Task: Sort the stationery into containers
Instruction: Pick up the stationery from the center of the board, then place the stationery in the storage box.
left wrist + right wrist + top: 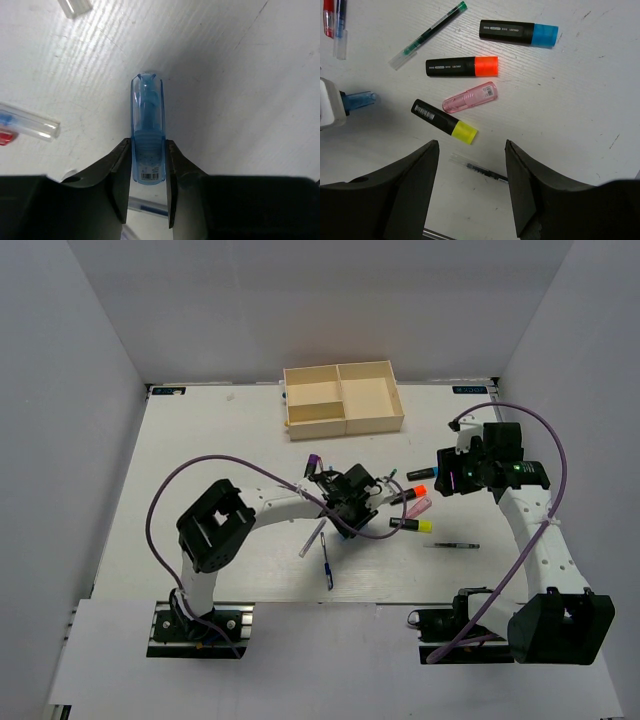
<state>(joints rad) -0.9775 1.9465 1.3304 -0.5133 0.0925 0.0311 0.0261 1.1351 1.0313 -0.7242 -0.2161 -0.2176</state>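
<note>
Translucent blue oblong plastic piece [147, 110]: your left claw [148, 155] pinches its labelled end for lifting; right claw [471, 150] gapes empty.

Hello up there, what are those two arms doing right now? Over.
Left tool shut on blue oblong piece. Right tool open, near yellow highlighter. Tray at far edge, nothing in it yet. Clear pen beside left tool.

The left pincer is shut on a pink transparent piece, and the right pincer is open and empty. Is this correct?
Not quite. The left wrist view shows the left pincer shut on a blue transparent piece, not a pink one. The rest is right.
</note>
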